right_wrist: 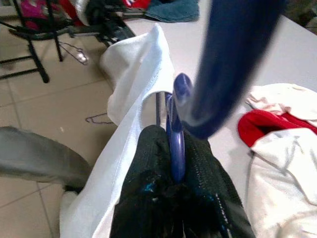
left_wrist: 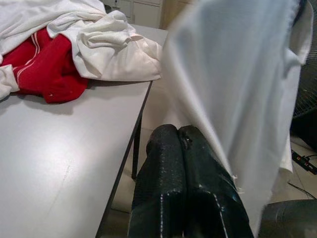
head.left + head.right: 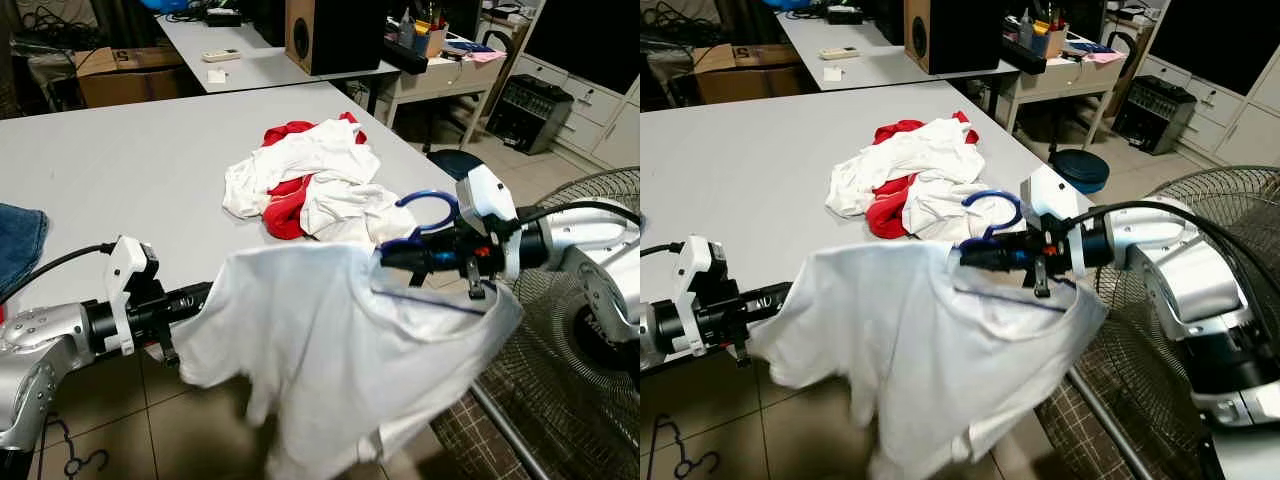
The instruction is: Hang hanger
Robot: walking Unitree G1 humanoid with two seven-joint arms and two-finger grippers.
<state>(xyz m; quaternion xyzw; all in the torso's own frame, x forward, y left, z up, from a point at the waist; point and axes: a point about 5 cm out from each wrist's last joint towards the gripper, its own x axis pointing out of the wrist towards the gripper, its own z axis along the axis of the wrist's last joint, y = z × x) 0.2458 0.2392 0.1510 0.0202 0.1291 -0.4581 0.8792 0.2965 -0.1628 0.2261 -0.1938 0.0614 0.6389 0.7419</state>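
Blue hanger (image 3: pixel 428 205) pinched in right hand (image 3: pixel 400 258); left hand (image 3: pixel 195 300) closed and empty beside white shirt (image 3: pixel 330 350).

Even, diffuse indoor light fills the room, leaving the grey table (image 3: pixel 120 170) pale and almost free of glare. Soft shadows gather under the heap of red and white clothes (image 3: pixel 305 180) and beneath the hanging white shirt (image 3: pixel 340 350), whose lower hem smears with motion blur. The far shelves and speaker (image 3: pixel 325 35) sit dimmer but sharp. In the right wrist view the blue hanger (image 1: pixel 225 59) looms close and badly out of focus. In the left wrist view the shirt's near fabric is soft, slightly overexposed.
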